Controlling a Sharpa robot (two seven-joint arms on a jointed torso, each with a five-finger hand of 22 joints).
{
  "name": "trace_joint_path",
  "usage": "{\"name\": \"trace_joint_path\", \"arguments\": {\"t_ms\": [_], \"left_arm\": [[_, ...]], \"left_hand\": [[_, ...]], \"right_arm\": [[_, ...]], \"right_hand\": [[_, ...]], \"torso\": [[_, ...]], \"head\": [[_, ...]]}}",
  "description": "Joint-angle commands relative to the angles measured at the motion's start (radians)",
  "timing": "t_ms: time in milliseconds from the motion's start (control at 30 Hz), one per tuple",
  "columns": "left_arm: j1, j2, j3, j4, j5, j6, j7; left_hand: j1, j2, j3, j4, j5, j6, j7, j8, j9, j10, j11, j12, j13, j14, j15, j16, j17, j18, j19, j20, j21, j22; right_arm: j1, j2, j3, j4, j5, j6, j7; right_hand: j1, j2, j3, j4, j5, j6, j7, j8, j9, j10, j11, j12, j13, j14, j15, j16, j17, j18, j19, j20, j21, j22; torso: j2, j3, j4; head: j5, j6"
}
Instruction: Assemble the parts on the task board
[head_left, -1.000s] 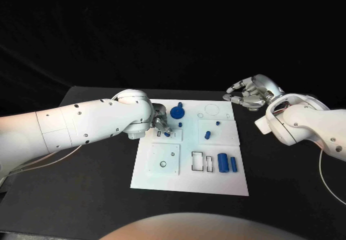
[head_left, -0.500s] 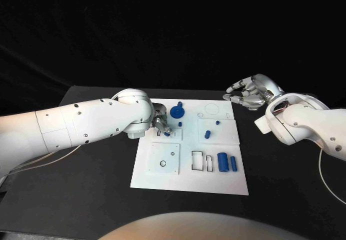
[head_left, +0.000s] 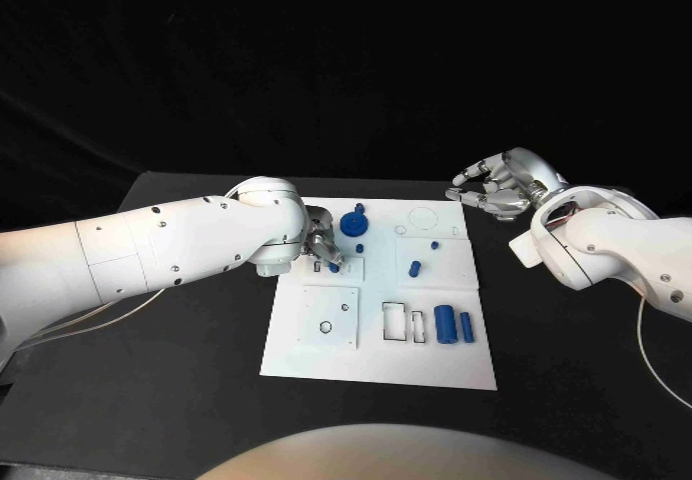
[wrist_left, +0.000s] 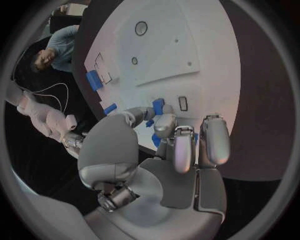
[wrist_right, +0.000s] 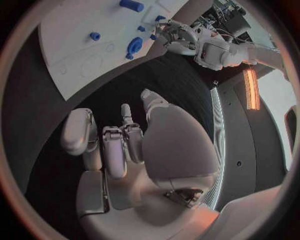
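My left hand (head_left: 320, 247) is down at the board's (head_left: 433, 370) left edge, fingertips pinching a small blue part (head_left: 333, 266) right at a little rectangular slot (wrist_left: 182, 103). I judge this the seating step: the part is being brought to its pocket and is not yet plainly in. The next move calls for opening the fingers to let go of the part, without dragging it across the white surface.

My right hand (head_left: 495, 186) hangs off the board's far right corner, above the black table (head_left: 173, 380), fingers loosely curled with nothing in them.

Other parts lie free on the board: a round knob (head_left: 356, 223) near the far edge, a short peg (head_left: 414, 268) in the middle, two bars (head_left: 453, 325) near the right edge beside empty rectangular slots.

My own arm covers most of the left hand from above, and at the wrist my fingers overlap the part, so I cannot tell its shape, its tilt, or whether it touches the slot.
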Motion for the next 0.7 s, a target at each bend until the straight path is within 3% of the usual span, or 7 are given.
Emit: {"name": "trace_joint_path", "arguments": {"t_ms": [33,167,267,600,667,700], "left_arm": [[-0.002,0.004,0.0,-0.003,0.017,0.018,-0.008],[-0.002,0.004,0.0,-0.006,0.02,0.019,-0.011],[-0.002,0.004,0.0,-0.009,0.021,0.019,-0.012],[-0.002,0.003,0.0,-0.015,0.028,0.023,-0.019],[-0.002,0.003,0.0,-0.016,0.029,0.022,-0.019],[-0.002,0.004,0.0,-0.017,0.029,0.022,-0.019]], "left_hand": [[-0.014,-0.002,0.071,-0.077,-0.021,0.007,-0.012,-0.011,-0.008,0.0,-0.004,-0.005,-0.001,0.105,-0.01,0.004,0.263,-0.02,0.0,-0.009,-0.007,0.034],[-0.029,-0.006,0.057,-0.054,-0.059,0.013,-0.013,-0.021,-0.015,-0.001,-0.005,-0.003,0.001,0.105,-0.011,0.004,0.263,-0.02,0.001,-0.01,-0.011,0.034],[-0.046,-0.014,0.038,-0.028,-0.108,0.021,-0.013,-0.029,-0.023,-0.001,-0.005,-0.001,0.003,0.105,-0.011,0.004,0.263,-0.02,0.002,-0.01,-0.014,0.033],[-0.083,-0.035,-0.058,0.054,-0.162,0.037,-0.008,-0.042,-0.033,-0.002,-0.001,0.003,0.005,0.105,-0.007,0.004,0.263,-0.02,0.007,-0.007,-0.02,0.035],[-0.086,-0.039,-0.091,0.074,-0.214,0.038,-0.006,-0.044,-0.034,-0.006,0.001,-0.001,0.0,0.105,-0.006,0.004,0.263,-0.019,0.005,-0.006,-0.024,0.033],[-0.084,-0.04,-0.102,0.079,-0.219,0.038,-0.006,-0.045,-0.034,-0.007,0.001,-0.002,-0.001,0.105,-0.006,0.004,0.263,-0.019,0.005,-0.006,-0.025,0.033]], "right_arm": [[-0.001,0.0,0.0,0.002,-0.009,0.01,0.006],[-0.001,0.0,0.0,0.002,-0.009,0.01,0.007],[-0.001,0.0,0.0,0.001,-0.006,0.009,0.007],[-0.001,-0.001,0.0,0.002,-0.003,0.01,0.006],[-0.001,-0.002,0.0,0.002,-0.005,0.011,0.006],[-0.001,-0.002,0.0,0.002,-0.006,0.012,0.005]], "right_hand": [[-0.013,0.0,0.008,-0.001,0.007,-0.006,-0.003,0.004,0.001,0.0,-0.003,-0.001,0.107,0.08,-0.003,-0.002,0.164,0.017,-0.004,-0.002,-0.007,-0.002],[-0.013,0.0,0.008,-0.001,0.007,-0.006,-0.003,0.004,0.001,0.0,-0.003,-0.001,0.107,0.08,-0.003,-0.002,0.164,0.017,-0.004,-0.002,-0.007,-0.002],[-0.014,-0.001,0.007,-0.001,0.007,-0.007,-0.003,0.004,0.001,0.0,-0.003,-0.002,0.107,0.08,-0.003,-0.002,0.163,0.017,-0.004,-0.002,-0.007,-0.003],[-0.017,-0.001,0.007,0.0,0.005,-0.009,-0.003,0.004,0.002,-0.001,-0.003,-0.003,0.106,0.08,-0.003,-0.003,0.161,0.018,-0.005,-0.002,-0.01,-0.004],[-0.019,-0.002,0.006,0.0,0.005,-0.01,-0.003,0.004,0.002,0.002,-0.003,0.0,0.109,0.081,-0.003,-0.001,0.166,0.017,-0.003,-0.002,-0.006,-0.001],[-0.019,-0.002,0.006,0.0,0.005,-0.01,-0.003,0.004,0.002,0.002,-0.003,0.0,0.109,0.081,-0.003,-0.001,0.166,0.017,-0.003,-0.002,-0.006,-0.001]], "torso": [[0.0,0.0002,0.0009],[0.0,-0.0001,0.0014],[0.0,-0.0003,0.0011],[-0.001,-0.0004,0.0005],[0.0,-0.0005,0.0012],[-0.001,-0.0005,0.0012]], "head": [[-0.002,0.0],[-0.002,-0.001],[-0.002,-0.001],[-0.002,-0.001],[-0.002,0.0],[-0.002,0.001]]}}
